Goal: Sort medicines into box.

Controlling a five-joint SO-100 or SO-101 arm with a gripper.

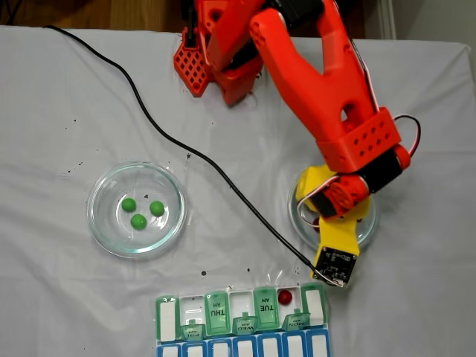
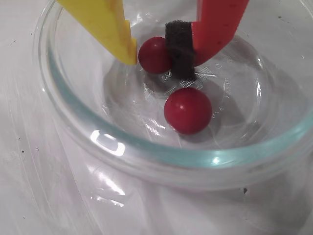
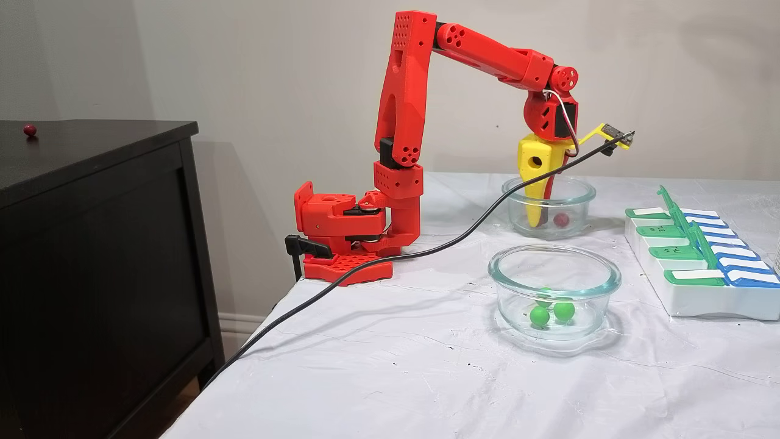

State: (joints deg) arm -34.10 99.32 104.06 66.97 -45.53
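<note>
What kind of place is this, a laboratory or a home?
Probably a room in a home: a table under a wrinkled white cloth, a dark wooden cabinet beside it, and a plain wall with a baseboard.

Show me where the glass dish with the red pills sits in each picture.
A fixed view: the dish sits right of centre under the arm, above the pill box's right end.
Wrist view: the dish spans the frame, and the claw inside it pinches a red pill.
A fixed view: the dish is the farther one, behind the green-pill dish.
Shared landmark: the yellow finger reaching into it.
</note>
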